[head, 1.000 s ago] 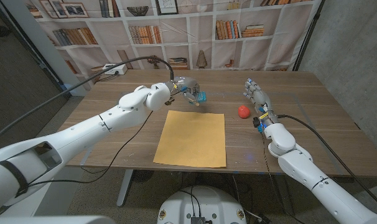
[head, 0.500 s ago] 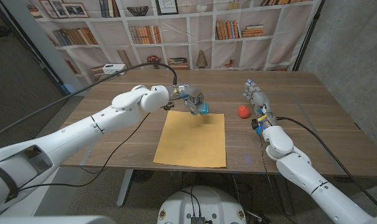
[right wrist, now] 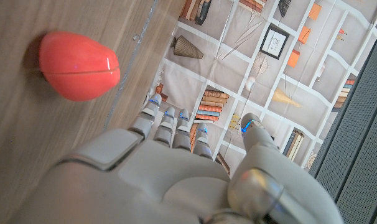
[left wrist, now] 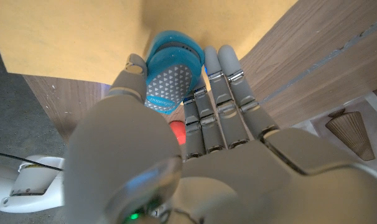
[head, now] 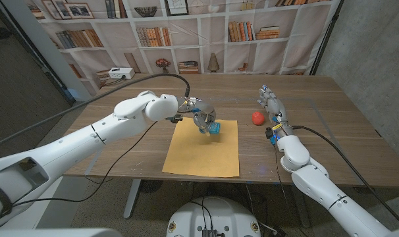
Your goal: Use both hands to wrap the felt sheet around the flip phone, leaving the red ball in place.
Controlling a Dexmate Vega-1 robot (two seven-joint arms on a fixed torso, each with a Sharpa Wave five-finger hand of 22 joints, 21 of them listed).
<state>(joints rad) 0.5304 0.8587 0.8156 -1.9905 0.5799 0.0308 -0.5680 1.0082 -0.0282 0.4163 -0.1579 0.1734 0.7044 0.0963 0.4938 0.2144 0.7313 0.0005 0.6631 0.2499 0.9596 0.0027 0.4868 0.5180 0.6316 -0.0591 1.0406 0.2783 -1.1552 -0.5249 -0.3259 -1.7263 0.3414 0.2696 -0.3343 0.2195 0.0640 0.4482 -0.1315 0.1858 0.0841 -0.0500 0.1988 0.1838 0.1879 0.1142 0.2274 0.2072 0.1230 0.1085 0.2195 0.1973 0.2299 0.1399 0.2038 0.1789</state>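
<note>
My left hand point(head: 203, 118) pinches the flip phone point(head: 214, 127); the felt sheet point(head: 203, 148) lies directly beneath it.

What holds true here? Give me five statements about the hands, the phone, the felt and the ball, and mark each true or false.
1. The left hand holds the blue flip phone. True.
2. The phone is over the far end of the yellow felt sheet. True.
3. The right hand grips the red ball. False: the hand holds nothing and stands apart from the ball, its fingers extended.
4. The red ball lies on the felt sheet. False: it sits on the bare wooden table, between the sheet and the right hand.
5. The felt sheet is already folded over the phone. False: it lies spread out on the table.
</note>
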